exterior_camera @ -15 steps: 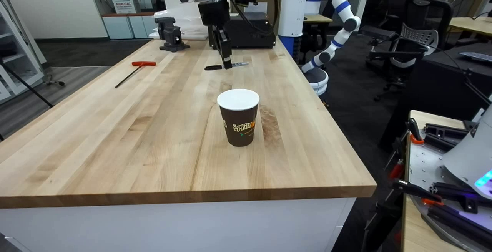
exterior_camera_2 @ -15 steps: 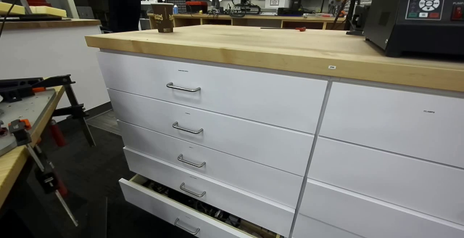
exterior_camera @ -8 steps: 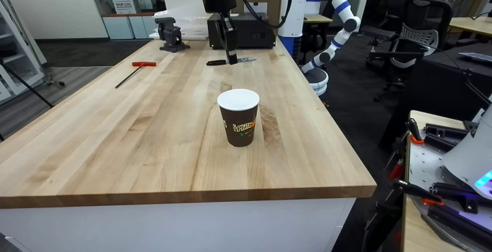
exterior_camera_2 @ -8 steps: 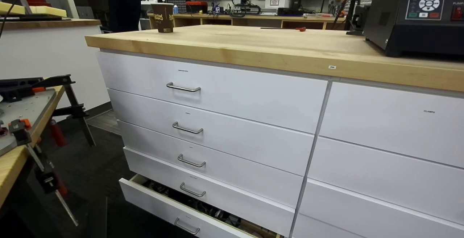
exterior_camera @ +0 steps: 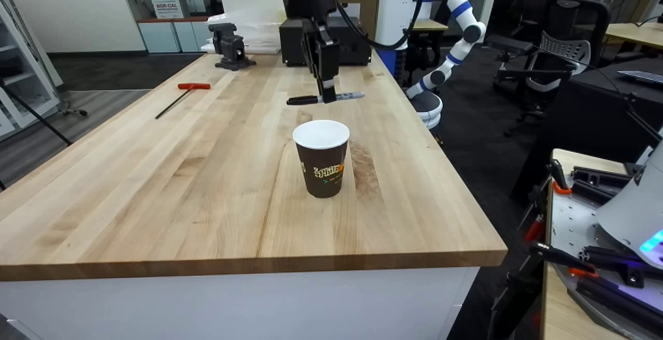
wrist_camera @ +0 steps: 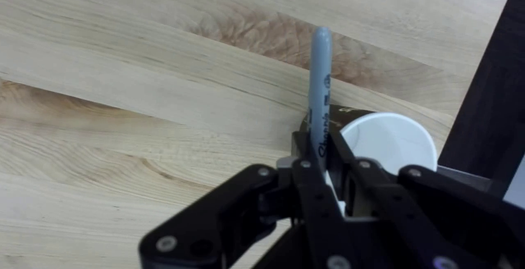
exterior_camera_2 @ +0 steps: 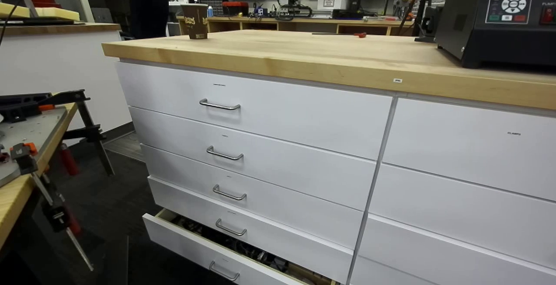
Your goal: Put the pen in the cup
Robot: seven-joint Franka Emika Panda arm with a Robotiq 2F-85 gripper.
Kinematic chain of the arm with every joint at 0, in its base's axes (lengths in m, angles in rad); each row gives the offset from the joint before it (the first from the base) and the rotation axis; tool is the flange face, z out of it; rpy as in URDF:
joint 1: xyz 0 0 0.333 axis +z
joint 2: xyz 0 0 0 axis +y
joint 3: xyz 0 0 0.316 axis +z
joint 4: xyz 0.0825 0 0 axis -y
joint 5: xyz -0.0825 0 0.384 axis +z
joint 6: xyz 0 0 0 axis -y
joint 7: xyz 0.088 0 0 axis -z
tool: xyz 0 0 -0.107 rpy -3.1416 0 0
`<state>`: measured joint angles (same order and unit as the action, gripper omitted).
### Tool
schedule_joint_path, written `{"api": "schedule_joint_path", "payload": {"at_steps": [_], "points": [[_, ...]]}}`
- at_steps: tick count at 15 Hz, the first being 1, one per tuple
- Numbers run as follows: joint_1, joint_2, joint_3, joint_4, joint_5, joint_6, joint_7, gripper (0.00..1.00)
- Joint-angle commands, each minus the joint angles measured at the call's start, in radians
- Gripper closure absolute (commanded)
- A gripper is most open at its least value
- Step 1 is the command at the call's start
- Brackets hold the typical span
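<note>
Having moved closer to the brown paper coffee cup [exterior_camera: 321,159], the gripper [wrist_camera: 319,142] is closed around the middle of a gray, black-capped Sharpie marker [wrist_camera: 320,92], holding it roughly level above the wooden desk [exterior_camera: 222,184]. In an exterior view, the cup stands upright toward the desk's near edge.

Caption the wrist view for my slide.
The claw grips a Sharpie pen, with a white-lined brown cup partly hidden behind.

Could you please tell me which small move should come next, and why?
I would probably tilt the pincer so the Sharpie marker points downward: gripped crosswise, it looks nearly level, while the paper coffee cup stands upright and open.
</note>
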<state>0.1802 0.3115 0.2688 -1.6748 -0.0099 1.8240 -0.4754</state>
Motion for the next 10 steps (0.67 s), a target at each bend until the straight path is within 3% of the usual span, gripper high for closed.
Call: {"api": "schedule_joint_path", "payload": {"at_steps": [1, 10], "points": [[0.021, -0.068, 0.013, -0.094, 0.035, 0.044, 0.024, 0.97], [0.058, -0.059, 0.038, -0.094, 0.034, 0.055, 0.01, 0.97]]}}
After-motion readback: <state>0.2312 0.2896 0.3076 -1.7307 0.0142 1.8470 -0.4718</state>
